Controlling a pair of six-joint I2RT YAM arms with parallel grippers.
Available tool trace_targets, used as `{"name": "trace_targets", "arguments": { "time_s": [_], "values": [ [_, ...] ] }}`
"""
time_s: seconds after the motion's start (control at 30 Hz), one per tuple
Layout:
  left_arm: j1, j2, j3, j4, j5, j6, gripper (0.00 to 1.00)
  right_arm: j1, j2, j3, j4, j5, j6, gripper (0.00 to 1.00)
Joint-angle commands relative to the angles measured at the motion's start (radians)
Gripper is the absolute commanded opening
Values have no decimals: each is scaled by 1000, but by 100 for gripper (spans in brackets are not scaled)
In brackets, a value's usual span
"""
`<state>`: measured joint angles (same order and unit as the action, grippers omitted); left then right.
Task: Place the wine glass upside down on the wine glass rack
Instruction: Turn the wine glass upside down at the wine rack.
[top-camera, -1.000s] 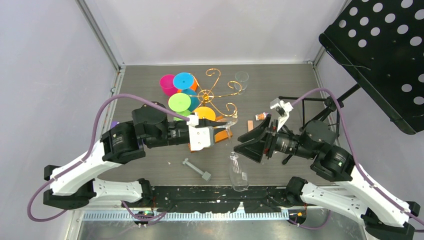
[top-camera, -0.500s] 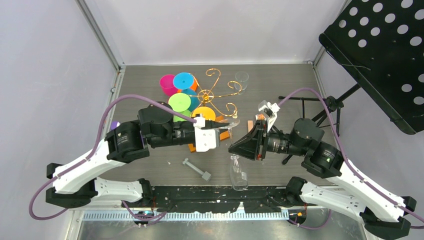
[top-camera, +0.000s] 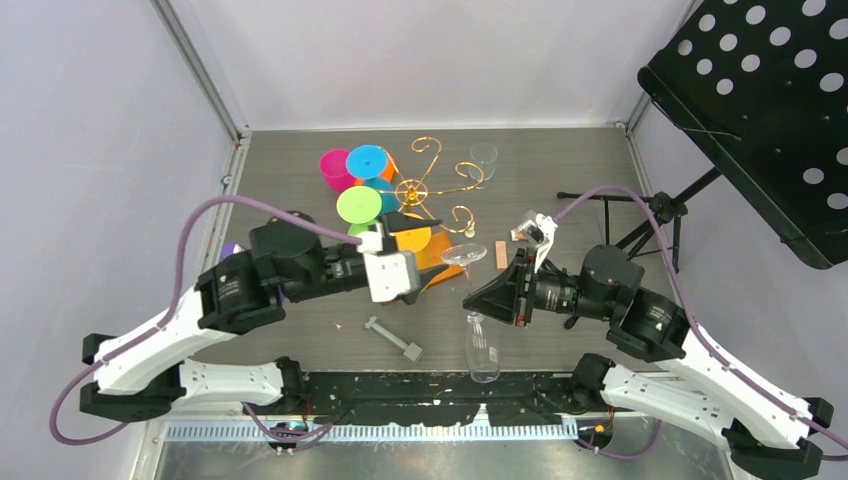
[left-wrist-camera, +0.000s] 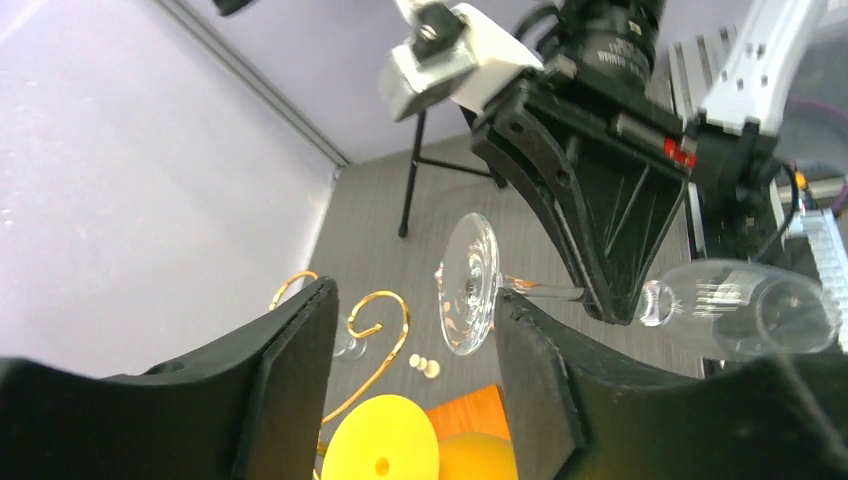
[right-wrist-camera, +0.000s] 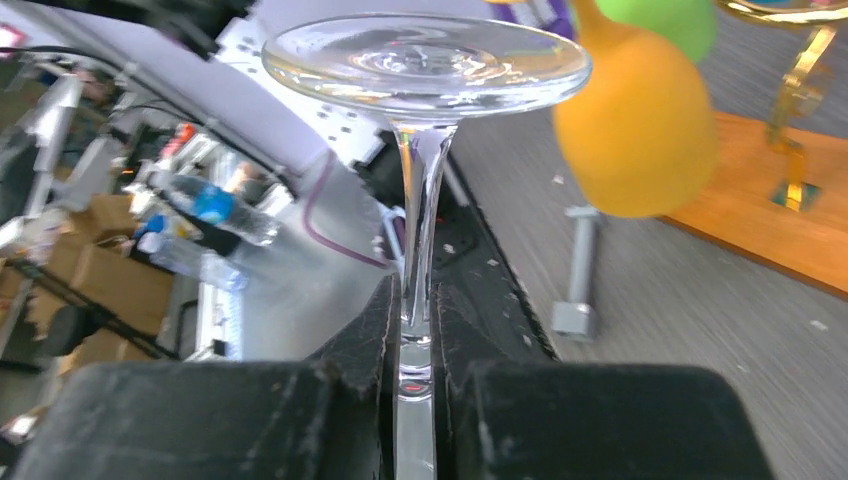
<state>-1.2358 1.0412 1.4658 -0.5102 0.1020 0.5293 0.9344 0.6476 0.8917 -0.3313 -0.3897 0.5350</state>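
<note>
I read this as the handover step. The right gripper (right-wrist-camera: 416, 310) has its jaws pinched on the stem of the clear wine glass (left-wrist-camera: 470, 285), which lies level between the two arms and, I judge, off the desk (top-camera: 560, 170), with its foot toward the wine glass rack (top-camera: 420, 185). The left gripper (left-wrist-camera: 415, 300) has its jaws apart around the foot, gripping nothing. Coloured glasses (top-camera: 358, 204) fill the rack's left side. Next I'd back the left arm off, then turn the glass bowl-down — and slide its stem into a free scroll.

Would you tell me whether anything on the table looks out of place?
A grey bolt lies loose on the table in front of the rack, and a wooden strip to the rack's right; neither seems to belong.
</note>
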Motion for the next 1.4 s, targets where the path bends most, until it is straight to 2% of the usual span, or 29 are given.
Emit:
{"name": "trace_targets", "arguments": {
  "time_s": [0.0, 0.1, 0.23, 0.37, 0.5, 0.63, 0.83, 1.0, 1.2, 1.27, 1.37],
  "values": [
    [-1, -85, -26, 168, -88, -72, 62, 5, -19, 128, -93, 197, -118, 5],
    [0, -120, -49, 196, -194, -132, 68, 4, -35, 187, -174, 388, -220, 6],
    [30, -119, -22, 132, -282, -202, 70, 5, -80, 157, -139, 624, -356, 5],
    [116, -93, 12, 54, -260, -330, 70, 5, -104, 68, 19, 745, -505, 5],
    [257, -72, 28, 7, -130, -469, 69, 0, -71, 15, 161, 805, -633, 6],
    [292, -58, 42, -6, -107, -502, 68, -39, -12, -12, 269, 749, -722, 5],
    [294, -47, 50, -16, -68, -508, 68, -180, 49, -44, 398, 483, -754, 5],
    [296, -15, 65, -27, -73, -505, 68, -230, 101, -51, 463, 303, -752, 6],
    [346, 67, 119, -57, -125, -546, 65, -255, 147, -67, 537, 217, -721, 6],
    [373, 93, 129, -53, -128, -565, 59, -255, 154, -72, 551, 212, -711, 6],
    [410, 135, 140, -58, -123, -590, 56, -257, 163, -79, 563, 210, -709, 5]
  ]
}}
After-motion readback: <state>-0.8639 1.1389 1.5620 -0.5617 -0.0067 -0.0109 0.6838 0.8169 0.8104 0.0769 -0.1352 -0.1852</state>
